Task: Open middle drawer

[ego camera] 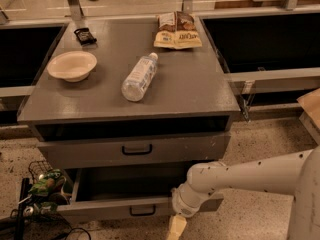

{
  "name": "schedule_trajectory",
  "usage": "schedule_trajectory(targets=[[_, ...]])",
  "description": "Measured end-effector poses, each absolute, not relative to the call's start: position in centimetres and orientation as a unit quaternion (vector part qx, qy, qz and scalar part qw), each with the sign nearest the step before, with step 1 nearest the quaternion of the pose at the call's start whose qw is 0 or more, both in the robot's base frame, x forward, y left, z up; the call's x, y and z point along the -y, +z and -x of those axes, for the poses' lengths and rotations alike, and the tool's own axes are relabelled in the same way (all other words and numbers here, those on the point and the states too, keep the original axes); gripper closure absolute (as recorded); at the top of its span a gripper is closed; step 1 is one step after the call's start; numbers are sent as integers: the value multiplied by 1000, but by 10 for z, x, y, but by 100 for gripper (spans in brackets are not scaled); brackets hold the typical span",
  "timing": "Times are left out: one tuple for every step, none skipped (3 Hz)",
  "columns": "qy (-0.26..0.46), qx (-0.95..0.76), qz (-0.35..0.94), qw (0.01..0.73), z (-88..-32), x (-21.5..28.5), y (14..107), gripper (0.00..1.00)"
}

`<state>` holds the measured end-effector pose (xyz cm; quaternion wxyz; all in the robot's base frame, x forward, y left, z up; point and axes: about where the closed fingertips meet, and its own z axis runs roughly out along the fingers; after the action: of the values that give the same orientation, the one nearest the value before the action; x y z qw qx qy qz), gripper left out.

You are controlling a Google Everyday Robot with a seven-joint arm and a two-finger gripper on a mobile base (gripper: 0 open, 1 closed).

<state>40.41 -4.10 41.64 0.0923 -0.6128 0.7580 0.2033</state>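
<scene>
Item: grey cabinet, seen from above and in front.

- Middle drawer: lowest front in view, standing pulled well out, plain grey inside, small black loop handle at centre.
- Upper drawer front: directly above it, set further back, with its own black handle and a dark gap under the cabinet top.
- My gripper: at the bottom edge, just in front of the middle drawer's front and right of its handle. I cannot tell its state.
- My arm: white, coming in from the right. The wrist covers the right end of the drawer front.

On the cabinet top:
- Pale bowl, left.
- Clear plastic bottle, lying on its side near the middle, cap toward the back.
- Snack bag, back right, brown and yellow; its print is not readable.
- Small black packet, back left.

Around:
- Wire basket holding something green on the speckled floor, just left of the open drawer, with cables beside it.
- Dark recessed bays on both sides of the cabinet.
- Brown board edge, far right.
</scene>
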Motion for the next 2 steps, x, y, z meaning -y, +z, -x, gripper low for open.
schedule_trajectory(targets=[[218,-749,619,87,-391,43,424,0],[238,-743,619,88,-380,50,430,0]])
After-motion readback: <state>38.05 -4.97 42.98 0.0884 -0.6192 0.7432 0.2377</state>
